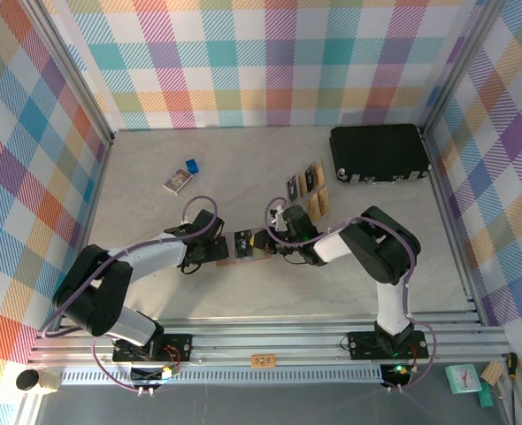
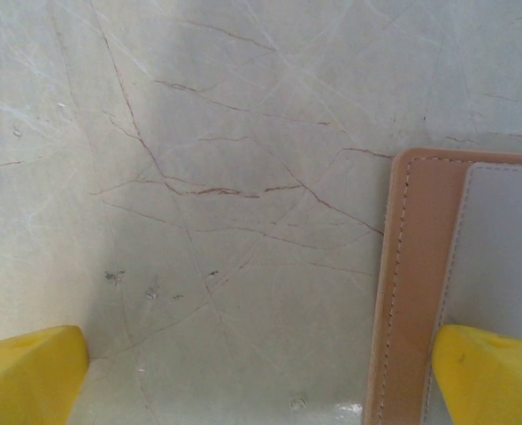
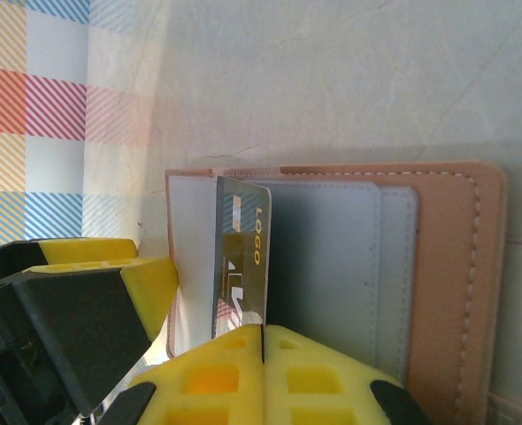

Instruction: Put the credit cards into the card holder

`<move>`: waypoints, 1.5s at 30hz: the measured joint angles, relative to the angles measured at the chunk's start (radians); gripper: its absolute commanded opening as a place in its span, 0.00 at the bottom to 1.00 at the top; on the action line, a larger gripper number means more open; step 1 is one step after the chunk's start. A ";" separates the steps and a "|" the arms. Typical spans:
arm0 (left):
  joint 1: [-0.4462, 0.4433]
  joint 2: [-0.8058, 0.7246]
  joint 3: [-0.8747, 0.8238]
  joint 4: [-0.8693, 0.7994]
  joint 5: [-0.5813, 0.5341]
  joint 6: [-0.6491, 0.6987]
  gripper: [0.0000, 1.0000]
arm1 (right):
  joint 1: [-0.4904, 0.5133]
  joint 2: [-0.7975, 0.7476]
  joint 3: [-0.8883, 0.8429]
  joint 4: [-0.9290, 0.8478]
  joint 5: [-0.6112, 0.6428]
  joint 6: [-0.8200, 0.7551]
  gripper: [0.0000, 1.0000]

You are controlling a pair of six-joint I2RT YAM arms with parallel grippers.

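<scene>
Credit card (image 3: 241,257) pinched in R claw (image 3: 263,341) over open card holder (image 3: 438,266); L claw (image 2: 261,381) wide, straddling its edge.

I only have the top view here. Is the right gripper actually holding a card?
Observer: Yes. The right gripper is shut on a dark card printed LOGO in gold.
Operator: Is it in a slot?
Observer: It is held tilted over the grey inside of the open holder; whether it is in a slot, I cannot tell.
Operator: And the left gripper?
Observer: The left gripper is open, one finger over the holder's grey inside, the other over the table.
</scene>
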 measured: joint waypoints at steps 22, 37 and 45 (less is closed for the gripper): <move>-0.003 0.001 -0.001 0.002 -0.005 -0.003 1.00 | 0.014 0.003 0.028 -0.042 -0.024 -0.001 0.00; 0.002 -0.007 0.010 -0.024 -0.007 -0.003 1.00 | 0.029 -0.039 0.101 -0.183 -0.026 -0.051 0.61; 0.039 -0.058 0.014 -0.070 -0.024 -0.007 1.00 | 0.028 -0.117 0.150 -0.434 0.065 -0.140 0.68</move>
